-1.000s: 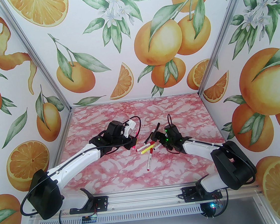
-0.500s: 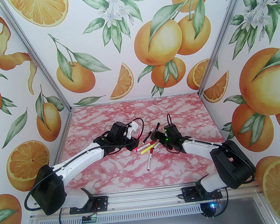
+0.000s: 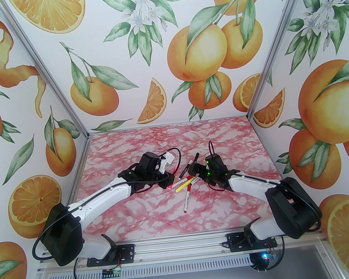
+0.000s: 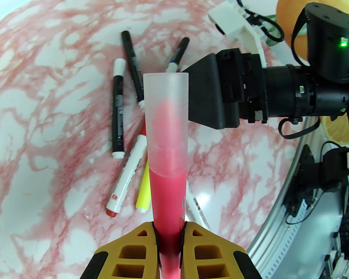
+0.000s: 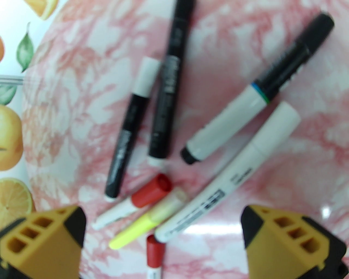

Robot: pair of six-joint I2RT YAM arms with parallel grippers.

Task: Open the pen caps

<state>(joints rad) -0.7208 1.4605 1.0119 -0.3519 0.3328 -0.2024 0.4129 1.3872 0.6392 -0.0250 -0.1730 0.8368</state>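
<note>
The frosted clear cap sits on the end of the pink highlighter. The left jaws are closed on the highlighter's barrel, with the orange fingers pressing it from both sides well below the cap. It is held off the counter, beside the left edge of the pile, with its capped end pointing toward the right arm.

The other pens lie loose and partly crossed near the middle of the counter:
- A black pen has a white cap.
- A longer black pen lies just beside it.
- A white marker carries a black cap.
- A white printed marker has a white cap.
- A red cap closes a white-barrelled marker.
- A neon yellow highlighter lies between those last two.
- One more red-capped marker angles toward the counter's near edge.

The right jaws are spread wide and hold nothing. They hover just above the pile, with one finger on each side of the pens' near ends.
</note>
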